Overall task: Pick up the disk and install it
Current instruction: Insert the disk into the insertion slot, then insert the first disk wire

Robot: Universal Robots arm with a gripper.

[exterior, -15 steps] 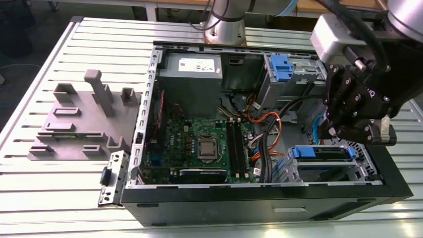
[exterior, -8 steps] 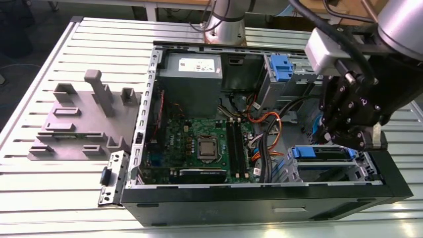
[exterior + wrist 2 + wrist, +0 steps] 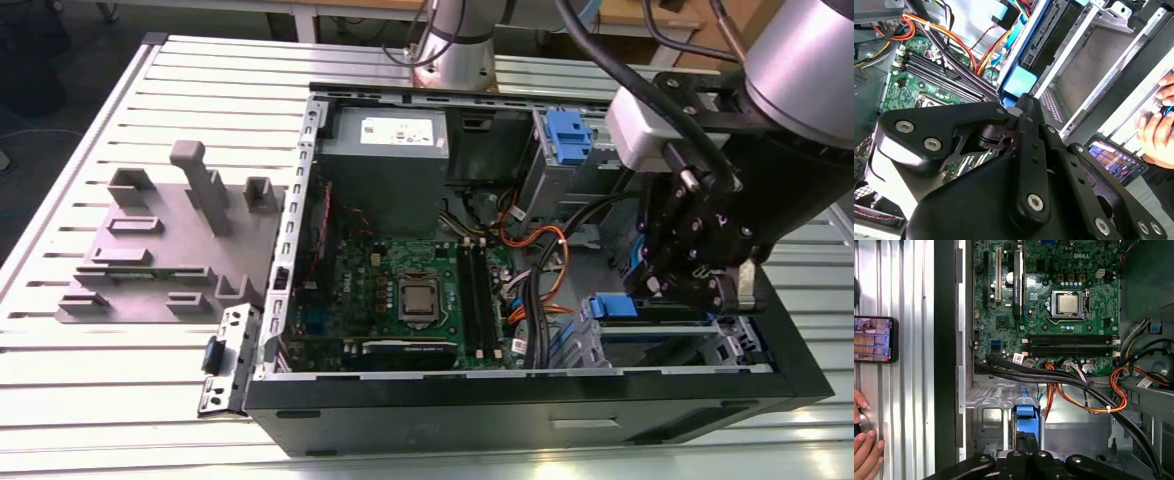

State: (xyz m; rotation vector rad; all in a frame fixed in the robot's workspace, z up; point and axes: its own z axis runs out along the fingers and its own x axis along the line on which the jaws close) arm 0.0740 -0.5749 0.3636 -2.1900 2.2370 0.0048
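The gripper [image 3: 1026,442] is hovering over the computer case [image 3: 534,415].
The disk [image 3: 1025,413] is sitting in the drive bay [image 3: 990,421] just beyond it; grip state cannot be told.

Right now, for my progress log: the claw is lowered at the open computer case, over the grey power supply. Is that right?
No. The claw is at the case, but over the drive bay with the blue carrier, not the power supply, as the exterior view shows.
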